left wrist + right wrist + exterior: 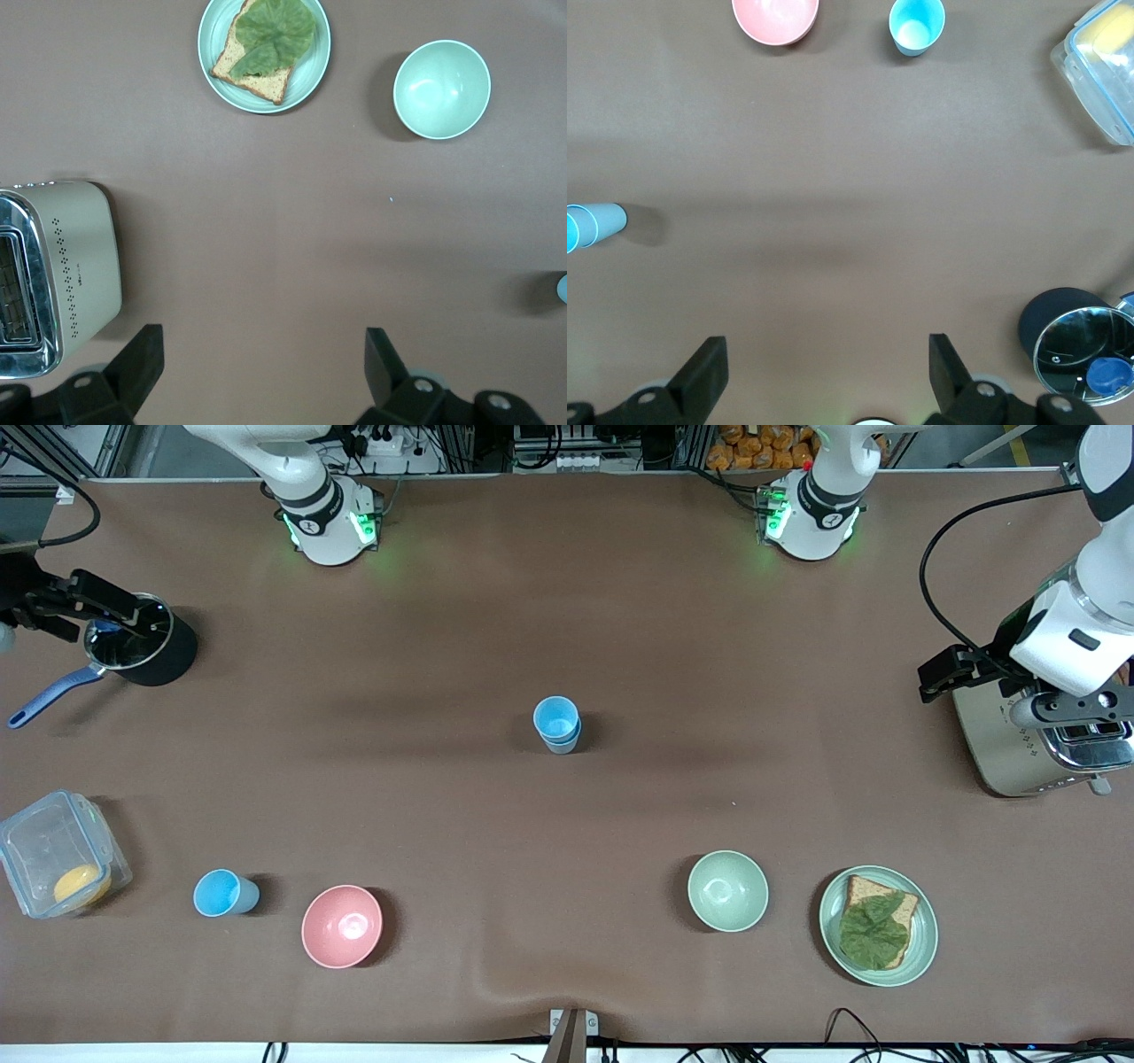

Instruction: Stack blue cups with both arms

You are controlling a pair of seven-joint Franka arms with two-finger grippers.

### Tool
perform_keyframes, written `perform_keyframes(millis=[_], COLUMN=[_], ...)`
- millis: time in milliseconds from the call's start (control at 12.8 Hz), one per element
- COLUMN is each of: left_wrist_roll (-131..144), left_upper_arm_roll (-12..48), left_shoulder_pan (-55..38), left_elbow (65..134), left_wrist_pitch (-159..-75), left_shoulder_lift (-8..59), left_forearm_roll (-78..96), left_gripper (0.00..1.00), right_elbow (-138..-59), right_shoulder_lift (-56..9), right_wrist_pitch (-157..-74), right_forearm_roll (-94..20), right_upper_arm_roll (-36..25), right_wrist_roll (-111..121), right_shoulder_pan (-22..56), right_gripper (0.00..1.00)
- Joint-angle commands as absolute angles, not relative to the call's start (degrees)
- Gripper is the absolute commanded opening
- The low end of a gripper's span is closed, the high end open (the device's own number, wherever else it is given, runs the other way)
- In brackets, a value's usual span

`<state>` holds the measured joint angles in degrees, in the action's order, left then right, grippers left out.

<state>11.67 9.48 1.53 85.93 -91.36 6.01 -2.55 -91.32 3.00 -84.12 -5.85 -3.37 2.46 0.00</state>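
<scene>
Brown table (443, 797): stacked blue cups (557, 724) mid-table.

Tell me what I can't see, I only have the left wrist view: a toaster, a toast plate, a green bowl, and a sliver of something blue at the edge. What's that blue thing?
Observer: It's the stacked blue cups, sky-blue nested in the paler one, mid-table.
Operator: Any other blue cup out there?
Observer: Yes, a lone blue cup beside the pink bowl, toward the right arm's end.
Operator: Where's the right gripper?
Observer: The right gripper is open, over bare table next to the black pot.
</scene>
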Motion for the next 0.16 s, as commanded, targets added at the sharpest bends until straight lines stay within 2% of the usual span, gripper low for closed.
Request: perform_keyframes(millis=[0, 78], left_wrist_roll=[10.6, 10.6], left_upper_arm_roll=[9.3, 9.3], left_shoulder_pan=[1.8, 1.8], left_elbow=[84.6, 83.9], left_wrist_pitch=[-89.2, -88.7], left_shoulder_lift=[5.1, 5.1], left_forearm_roll=[-1.2, -1.2], left_gripper=[1.00, 1.00], right_elbow=[-91.6, -91.5], right_shoulder_lift=[2.7, 2.4], right_wrist_pitch=[-85.2, -85.4], right_forearm_roll=[-4.8, -4.1], right_upper_arm_roll=[-2.2, -2.2], right_wrist_roll=[2.4, 2.4], right_shoulder_pan=[-1.2, -1.1], right_gripper=[1.00, 1.00])
